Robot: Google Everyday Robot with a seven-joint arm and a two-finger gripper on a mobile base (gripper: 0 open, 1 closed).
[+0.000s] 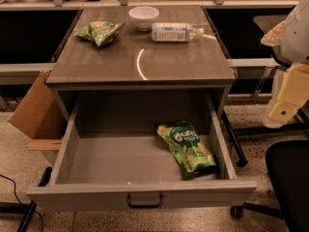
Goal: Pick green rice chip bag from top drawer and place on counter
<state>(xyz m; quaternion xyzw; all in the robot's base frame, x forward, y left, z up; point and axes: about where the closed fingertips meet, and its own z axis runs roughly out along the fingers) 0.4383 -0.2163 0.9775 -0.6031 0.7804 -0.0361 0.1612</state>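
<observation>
The green rice chip bag lies flat in the open top drawer, at its right side near the front, lettering up. The drawer is pulled fully out below the counter. My gripper shows as a pale yellowish piece under the white arm at the right edge of the view. It is beside the counter's right side, above and to the right of the drawer, well apart from the bag.
On the counter's far part stand a smaller angular green bag, a white bowl and a lying plastic bottle. A cardboard box is left of the drawer. A black chair is at the lower right.
</observation>
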